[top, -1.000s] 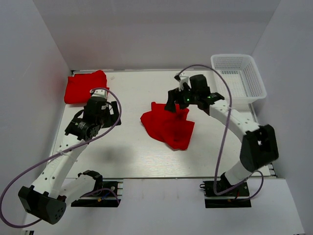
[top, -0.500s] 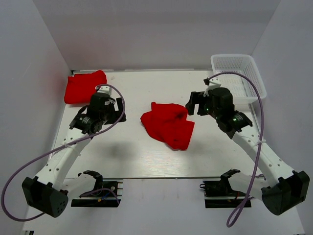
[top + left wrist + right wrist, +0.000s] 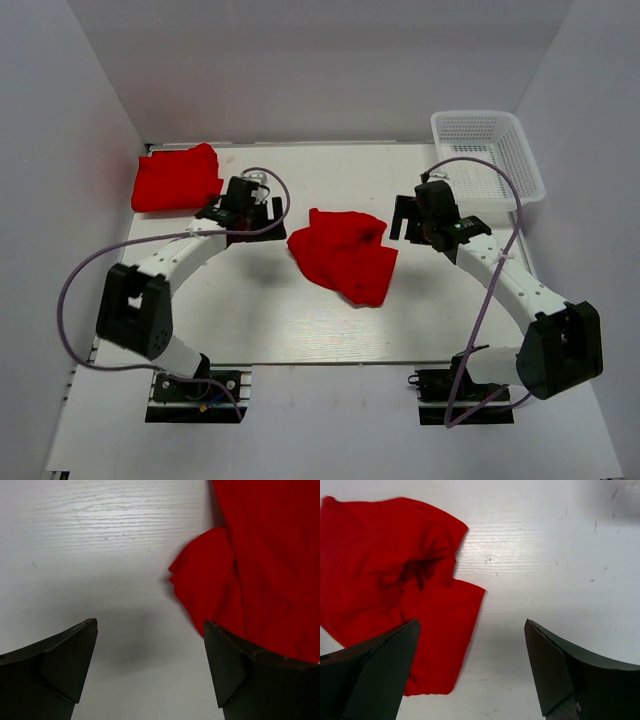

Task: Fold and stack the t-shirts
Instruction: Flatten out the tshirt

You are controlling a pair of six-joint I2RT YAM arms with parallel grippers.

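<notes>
Basket (image 3: 476, 115): white plastic mesh, upright, at the bench's far right corner.
Bench (image 3: 260, 310): pale wood-grain top, white walls around it.

- The crumpled t-shirt (image 3: 343, 255) fills the middle of the table (image 3: 300, 330), between both arms
- The left gripper (image 3: 150, 645), jaws spread, has bare wood beneath; the shirt's edge lies just beside its right finger
- The right gripper (image 3: 470, 645), jaws spread, has the shirt's edge under the left half of its gap, bare table under the rest
- The mesh basket (image 3: 470, 114) blocks the far right corner, the folded t-shirt (image 3: 176, 177) the far left
</notes>
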